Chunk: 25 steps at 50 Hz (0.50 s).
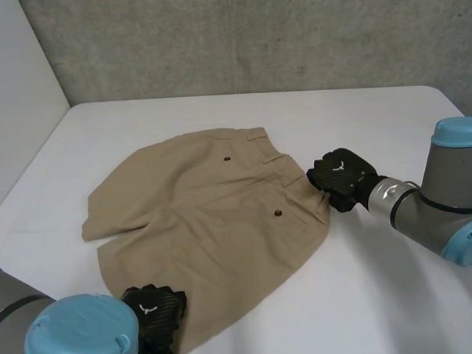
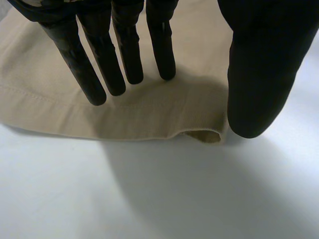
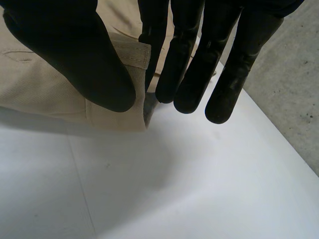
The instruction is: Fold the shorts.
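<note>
Tan shorts (image 1: 206, 202) lie spread flat on the white table (image 1: 382, 304), waistband toward the right, two dark buttons showing. My right hand (image 1: 342, 176) is at the waistband's near end; in the right wrist view its thumb (image 3: 75, 55) and fingers (image 3: 199, 64) pinch the waistband corner (image 3: 134, 55). At the near leg hem sits my left hand (image 1: 156, 310). In the left wrist view its fingers (image 2: 127, 55) reach straight over the hem (image 2: 149, 117), the thumb (image 2: 264, 74) standing apart just past the hem's corner, nothing gripped.
A grey concrete wall (image 1: 253, 35) rises behind the table's far edge and a pale wall (image 1: 13, 93) stands at the left. Bare white tabletop surrounds the shorts on all sides.
</note>
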### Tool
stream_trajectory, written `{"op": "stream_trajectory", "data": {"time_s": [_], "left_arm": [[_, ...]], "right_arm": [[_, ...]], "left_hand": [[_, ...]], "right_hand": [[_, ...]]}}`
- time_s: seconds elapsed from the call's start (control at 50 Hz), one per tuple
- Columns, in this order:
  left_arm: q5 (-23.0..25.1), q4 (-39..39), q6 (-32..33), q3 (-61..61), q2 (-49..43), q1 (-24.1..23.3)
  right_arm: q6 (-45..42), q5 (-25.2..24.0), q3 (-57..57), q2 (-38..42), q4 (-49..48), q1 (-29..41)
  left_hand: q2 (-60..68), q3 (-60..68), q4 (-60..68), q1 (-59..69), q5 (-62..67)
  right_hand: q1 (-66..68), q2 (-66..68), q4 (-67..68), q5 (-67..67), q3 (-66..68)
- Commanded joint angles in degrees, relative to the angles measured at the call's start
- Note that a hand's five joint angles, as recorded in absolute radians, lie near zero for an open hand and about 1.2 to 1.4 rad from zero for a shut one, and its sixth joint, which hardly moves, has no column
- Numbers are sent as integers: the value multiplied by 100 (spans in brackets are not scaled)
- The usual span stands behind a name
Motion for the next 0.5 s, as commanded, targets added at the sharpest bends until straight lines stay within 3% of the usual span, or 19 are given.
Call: {"op": "stream_trajectory", "data": {"time_s": [0.02, 0.14, 0.24, 0.38, 0.5], "left_arm": [[-15, 225, 10, 5, -129, 9], [-32, 612, 54, 5, -86, 44], [-32, 805, 106, 84, -86, 211], [47, 805, 440, 462, 28, 826], [117, 753, 765, 813, 1222, 1029]], "right_arm": [[1, 10, 53, -33, -1, 0], [1, 19, 97, -86, -9, -9], [18, 37, 149, -174, -1, -9], [106, 72, 395, -560, 236, 0], [404, 107, 448, -1105, 957, -62]], "left_hand": [[1437, 1427, 1418, 1404, 1426], [4949, 4940, 4930, 4917, 4939], [5020, 5010, 5001, 4987, 5009], [5020, 5010, 5001, 4987, 5009], [5020, 5010, 5001, 4987, 5009]], "right_hand": [[2387, 1250, 1192, 1411, 1245], [2387, 1250, 1192, 1411, 1245], [2387, 1250, 1192, 1411, 1245], [2387, 1250, 1192, 1411, 1245], [2387, 1250, 1192, 1411, 1245]]}}
